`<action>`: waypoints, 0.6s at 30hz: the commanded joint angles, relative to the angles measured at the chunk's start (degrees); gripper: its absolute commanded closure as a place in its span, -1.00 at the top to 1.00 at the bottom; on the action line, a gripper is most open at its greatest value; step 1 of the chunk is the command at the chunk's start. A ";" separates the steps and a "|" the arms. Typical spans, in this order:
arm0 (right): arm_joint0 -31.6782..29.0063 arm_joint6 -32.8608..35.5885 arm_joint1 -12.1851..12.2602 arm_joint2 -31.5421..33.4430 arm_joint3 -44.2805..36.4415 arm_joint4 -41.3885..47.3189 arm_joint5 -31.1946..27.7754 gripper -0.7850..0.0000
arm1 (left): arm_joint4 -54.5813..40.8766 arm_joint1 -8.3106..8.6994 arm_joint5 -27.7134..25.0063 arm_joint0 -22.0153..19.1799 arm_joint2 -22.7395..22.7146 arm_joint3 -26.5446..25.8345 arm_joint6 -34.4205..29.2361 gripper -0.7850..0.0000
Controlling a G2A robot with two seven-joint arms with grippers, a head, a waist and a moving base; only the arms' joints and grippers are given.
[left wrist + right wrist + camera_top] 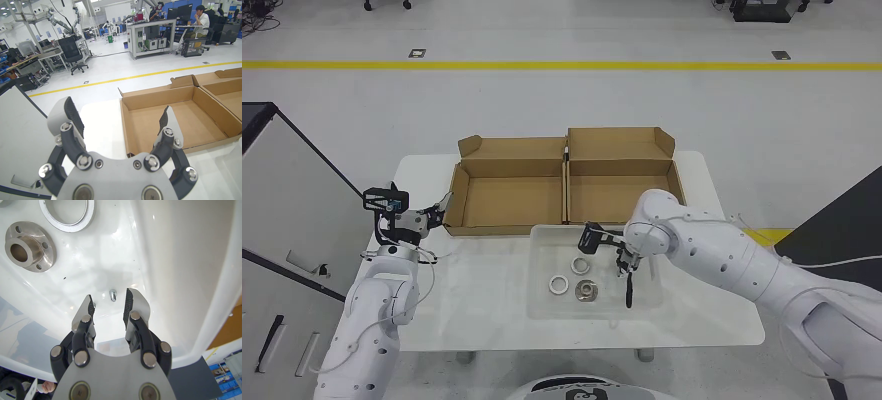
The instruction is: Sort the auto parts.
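While the right gripper (628, 287) (109, 293) is hanging low inside the white plastic tray (542, 235) (179, 256), its fingers are standing apart and holding nothing. A small silver bolt (112, 295) is lying on the tray floor between the two fingertips, touching neither of them as far as I can tell. Something small and metallic is peeking out beside one finger, too hidden for me to name.

Farther along the tray floor a steel flange (587, 291) (46, 256) is resting flat with its hub pointing up. A metal ring (582, 266) (66, 228) is lying just beside it, and a second ring (559, 285) is sitting near both.

Over at the other end of the white table (492, 300), the left gripper (439, 212) (117, 105) is hovering by the outer wall of the left cardboard box (510, 200) (170, 123). Its fingers are spread wide, with nothing between them. That box is sitting open, side by side and touching the right cardboard box (617, 195) (226, 94), both at the far side of the table behind the tray.
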 commanded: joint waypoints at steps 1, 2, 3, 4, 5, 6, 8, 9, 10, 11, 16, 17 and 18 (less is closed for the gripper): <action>-0.09 0.12 -0.12 0.10 0.05 -0.25 0.26 -0.03 | 0.00 0.00 0.00 0.00 0.00 0.00 0.00 1.00; -0.14 0.19 -0.19 0.15 0.12 -0.45 0.42 -0.03 | 0.00 0.00 0.00 0.00 0.00 0.00 0.00 1.00; -0.17 0.24 -0.27 0.18 0.20 -0.63 0.50 -0.03 | 0.00 0.00 0.00 0.00 0.00 0.00 0.00 1.00; -0.22 0.25 -0.35 0.22 0.24 -0.80 0.53 -0.04 | 0.00 0.00 0.00 0.00 0.00 0.00 0.00 1.00; -0.29 0.31 -0.42 0.24 0.38 -0.86 0.56 -0.04 | 0.00 0.00 0.00 0.00 0.00 0.00 0.00 1.00; -0.35 0.41 -0.51 0.27 0.54 -0.92 0.58 -0.04 | 0.00 0.00 0.00 0.00 0.00 0.00 0.00 1.00; -0.42 0.65 -0.70 0.29 0.86 -0.99 0.53 -0.04 | 0.00 0.00 0.00 0.00 0.00 0.00 0.00 1.00; -0.45 0.74 -0.80 0.30 0.98 -0.97 0.49 -0.04 | 0.00 0.00 0.00 0.00 0.00 0.00 0.00 1.00; -0.47 0.82 -0.91 0.32 1.13 -1.01 0.51 -0.04 | 0.00 0.00 0.00 0.00 0.00 0.00 0.00 1.00; -0.52 0.96 -1.02 0.31 1.24 -0.97 0.44 -0.04 | 0.00 0.00 0.00 0.00 0.00 0.00 0.00 1.00; -0.57 1.38 -1.53 0.45 1.97 -0.60 0.01 -0.08 | 0.00 0.00 0.00 0.00 0.00 0.00 0.00 1.00; -0.58 1.40 -1.62 0.49 2.09 -0.52 -0.08 -0.08 | 0.00 0.00 0.00 0.00 0.00 0.00 0.00 1.00; -0.62 1.42 -1.72 0.51 2.21 -0.37 -0.33 -0.09 | 0.00 0.00 0.00 0.00 0.00 0.00 0.00 1.00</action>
